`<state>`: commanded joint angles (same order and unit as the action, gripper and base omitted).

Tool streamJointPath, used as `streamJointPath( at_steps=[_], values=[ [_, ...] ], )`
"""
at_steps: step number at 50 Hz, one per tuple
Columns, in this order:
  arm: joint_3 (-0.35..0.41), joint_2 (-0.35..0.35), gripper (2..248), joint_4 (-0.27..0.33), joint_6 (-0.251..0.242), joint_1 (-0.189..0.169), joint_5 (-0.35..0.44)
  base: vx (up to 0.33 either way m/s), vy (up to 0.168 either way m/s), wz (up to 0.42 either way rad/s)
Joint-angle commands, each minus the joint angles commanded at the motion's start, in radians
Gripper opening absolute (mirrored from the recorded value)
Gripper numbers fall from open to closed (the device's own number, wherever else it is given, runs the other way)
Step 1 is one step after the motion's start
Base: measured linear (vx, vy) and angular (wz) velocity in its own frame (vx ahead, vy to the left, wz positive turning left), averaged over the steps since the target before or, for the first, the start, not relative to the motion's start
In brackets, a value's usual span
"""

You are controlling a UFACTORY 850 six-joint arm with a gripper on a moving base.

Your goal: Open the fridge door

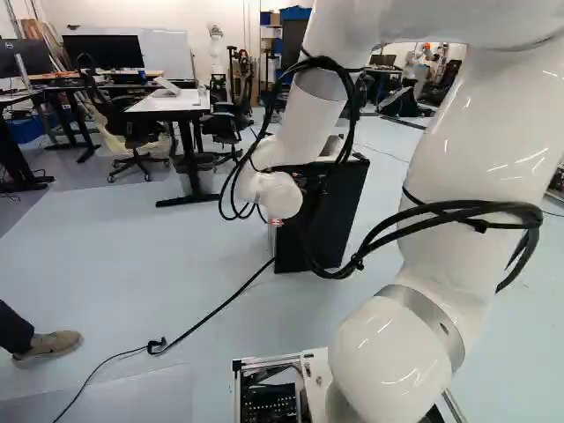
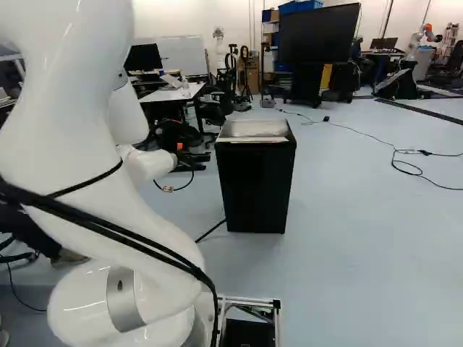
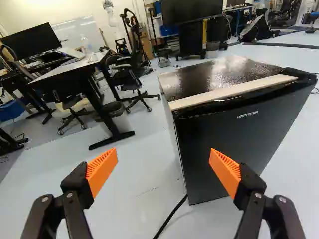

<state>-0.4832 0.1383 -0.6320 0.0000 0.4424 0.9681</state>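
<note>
Ribbed orange pads (image 3: 102,170) stand apart before a boxy black fridge (image 3: 249,137).

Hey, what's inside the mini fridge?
None of the inside shows. The black door covers the front of the mini fridge and looks closed, so whatever it holds, if anything, is hidden.

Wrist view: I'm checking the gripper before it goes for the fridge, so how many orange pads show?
2. One orange pad shows against the fridge's dark front, the other orange pad against the floor; they stand apart, neither hidden.
</note>
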Motion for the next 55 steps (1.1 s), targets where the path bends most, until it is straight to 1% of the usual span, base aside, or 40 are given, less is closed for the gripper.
streamJointPath(
  at_steps=[33,55],
  values=[
    [-0.13,0.192,247,-0.201,0.0,0.081,0.051,0.0,0.0,0.0],
    [-0.25,0.336,247,-0.333,0.0,0.118,0.1,0.0,0.0,0.0]
  ],
)
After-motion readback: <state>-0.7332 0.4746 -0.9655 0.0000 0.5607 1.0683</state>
